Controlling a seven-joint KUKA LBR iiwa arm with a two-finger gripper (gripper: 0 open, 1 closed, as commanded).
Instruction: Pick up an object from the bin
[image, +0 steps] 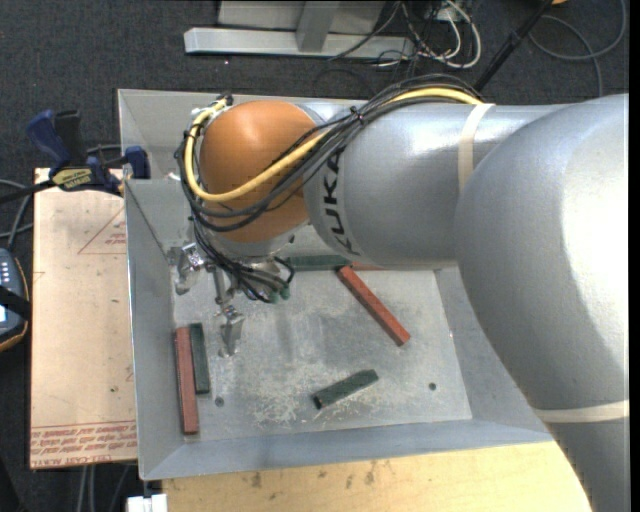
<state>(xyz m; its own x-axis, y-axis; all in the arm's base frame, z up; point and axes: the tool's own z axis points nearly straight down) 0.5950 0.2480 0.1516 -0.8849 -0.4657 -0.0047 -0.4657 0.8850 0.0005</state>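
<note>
The grey metal bin (300, 452) holds a few flat bars, some of them touching or close together. The silver arm (450, 180) comes in from the right and covers the back half of the bin. Its wrist carries a rounded orange cover (255, 165) with black and yellow cables (262, 182) looped around it.

Below that cover the gripper (229, 328) hangs down over the left part of the bin floor, its tip close to the floor or on it. The view does not settle which, and I cannot tell whether the tool is spread or pressed together.

The things nearest to it are the pair along the left wall. A short dark green bar (201, 358) lies just left of the gripper's tip, and a longer red-brown bar (186, 382) lies against the green one's outer side, parallel to it. Both run front to back.

A second red-brown bar (374, 306) lies slanted right of centre, its upper end under the arm. Another dark green bar (345, 389) lies tilted near the front. A third dark green bar (316, 262) lies crosswise at the back, partly hidden by the wrist.

Pale scuffing (300, 345) marks the middle of the floor
</note>
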